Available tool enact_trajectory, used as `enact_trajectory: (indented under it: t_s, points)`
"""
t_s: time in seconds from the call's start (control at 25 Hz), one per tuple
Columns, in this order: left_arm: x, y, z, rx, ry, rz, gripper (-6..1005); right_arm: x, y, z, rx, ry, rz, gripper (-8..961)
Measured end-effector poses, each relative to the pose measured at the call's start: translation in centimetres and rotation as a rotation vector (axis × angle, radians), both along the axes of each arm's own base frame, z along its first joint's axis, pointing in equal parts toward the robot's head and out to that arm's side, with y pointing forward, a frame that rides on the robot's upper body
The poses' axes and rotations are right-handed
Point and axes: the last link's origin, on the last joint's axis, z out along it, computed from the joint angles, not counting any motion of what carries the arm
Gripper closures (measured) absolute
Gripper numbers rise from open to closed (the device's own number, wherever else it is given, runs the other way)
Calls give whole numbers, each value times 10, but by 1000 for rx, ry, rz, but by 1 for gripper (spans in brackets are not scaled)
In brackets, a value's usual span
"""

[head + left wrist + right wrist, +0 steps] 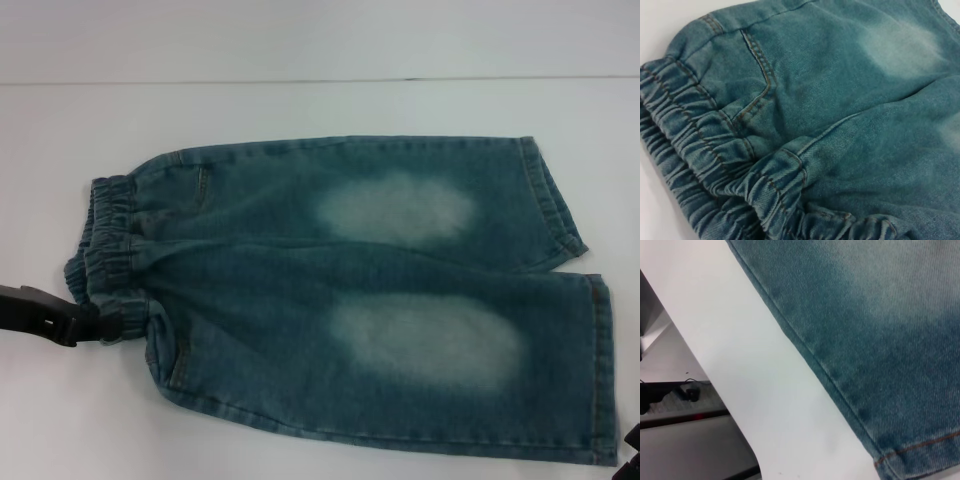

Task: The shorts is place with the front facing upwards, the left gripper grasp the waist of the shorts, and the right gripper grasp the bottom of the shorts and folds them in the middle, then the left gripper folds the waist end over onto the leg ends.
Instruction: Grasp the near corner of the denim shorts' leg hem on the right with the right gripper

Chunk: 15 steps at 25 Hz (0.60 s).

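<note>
The shorts point(350, 290) lie flat on the white table, front up, with two pale faded patches. The waist of the shorts point(110, 240) is a gathered elastic band at the left end. My left gripper point(90, 322) sits at the near end of that band, touching it. In the left wrist view the band point(695, 150) is bunched up close, with a stitched pocket seam point(757, 65) beyond it. The bottom of the shorts point(598, 370) is at the right. Only a black sliver of my right gripper point(632, 440) shows by the near hem corner. The right wrist view shows that hem point(920, 455).
The white table point(300, 105) reaches behind and to the left of the shorts, with a wall line at the back. In the right wrist view the table edge point(705, 375) runs close to the near leg, with dark equipment point(670, 392) beyond it.
</note>
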Motion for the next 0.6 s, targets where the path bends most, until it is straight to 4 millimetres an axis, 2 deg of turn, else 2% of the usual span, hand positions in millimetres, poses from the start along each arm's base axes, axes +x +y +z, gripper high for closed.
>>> enact_trajectory:
  t_s: [0.6]
  points:
    - [-2, 0, 0, 7, 7, 3, 933, -4, 4, -10, -3, 13, 21, 158]
